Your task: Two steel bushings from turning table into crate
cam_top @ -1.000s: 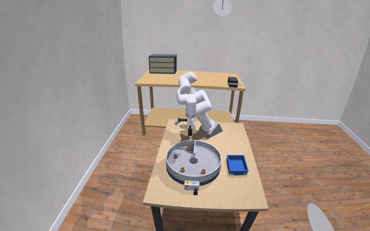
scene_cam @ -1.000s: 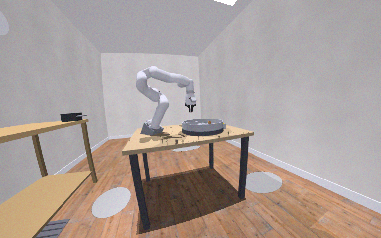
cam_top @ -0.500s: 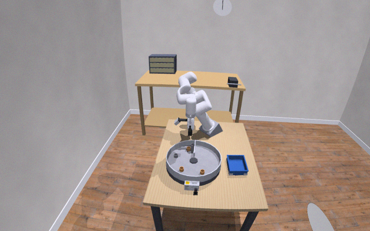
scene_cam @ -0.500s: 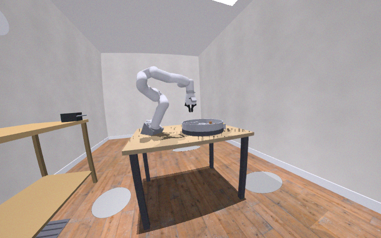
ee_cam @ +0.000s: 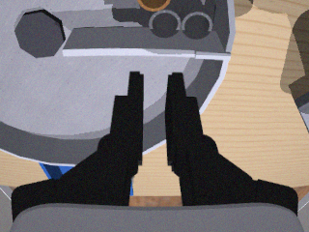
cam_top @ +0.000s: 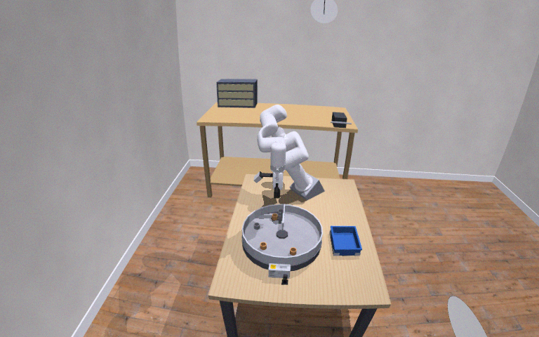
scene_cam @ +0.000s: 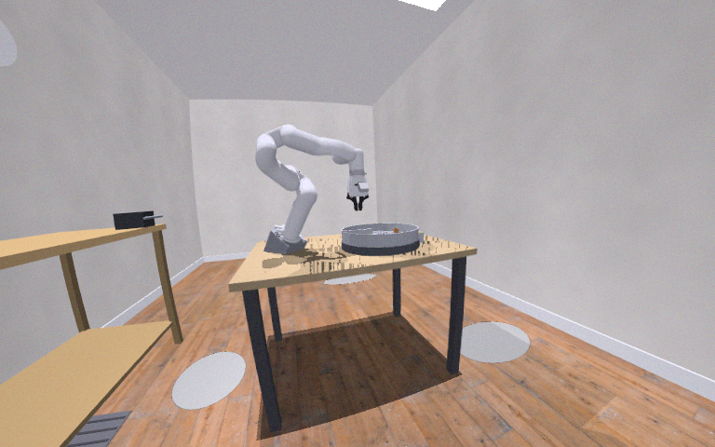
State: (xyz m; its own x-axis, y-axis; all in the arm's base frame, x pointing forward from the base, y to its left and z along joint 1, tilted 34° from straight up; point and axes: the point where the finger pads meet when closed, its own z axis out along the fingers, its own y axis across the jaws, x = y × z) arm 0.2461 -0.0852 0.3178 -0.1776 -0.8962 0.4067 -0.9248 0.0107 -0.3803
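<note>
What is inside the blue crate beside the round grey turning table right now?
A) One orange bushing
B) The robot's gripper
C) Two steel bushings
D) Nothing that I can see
D: in the top view the blue crate shows only its bare blue floor, while the bushings sit on the turning table and the gripper hangs behind the table's far rim.
</note>
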